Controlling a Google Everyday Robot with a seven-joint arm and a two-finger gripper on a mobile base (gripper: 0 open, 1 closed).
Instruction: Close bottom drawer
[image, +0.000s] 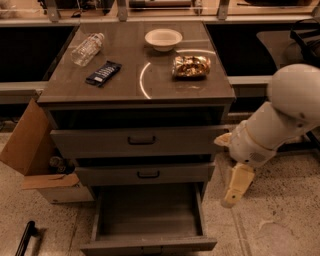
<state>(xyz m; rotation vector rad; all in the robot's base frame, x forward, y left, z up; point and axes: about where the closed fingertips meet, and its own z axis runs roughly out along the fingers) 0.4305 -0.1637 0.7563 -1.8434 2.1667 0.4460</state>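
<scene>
The cabinet top (125, 90) is glossy and reflective. The bottom drawer (150, 245) has matt grey panels. The gripper (231, 199), low to its right, is smooth cream plastic. The box (25, 145) is brown cardboard.

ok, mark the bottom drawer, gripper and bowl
bottom drawer (150, 214): camera view, bare tray floor.
gripper (236, 186): camera view, pale lower end, right of the drawer.
bowl (163, 38): camera view, its inside.

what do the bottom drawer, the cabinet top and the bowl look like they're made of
Bottom drawer: matte grey, probably painted metal or laminate; flat, even panels. Cabinet top: glossy and smooth, mirrors a light arc; possibly laminate. Bowl: white, paper or ceramic; unclear. The end effector hangs beside that drawer, apart from it.
</scene>
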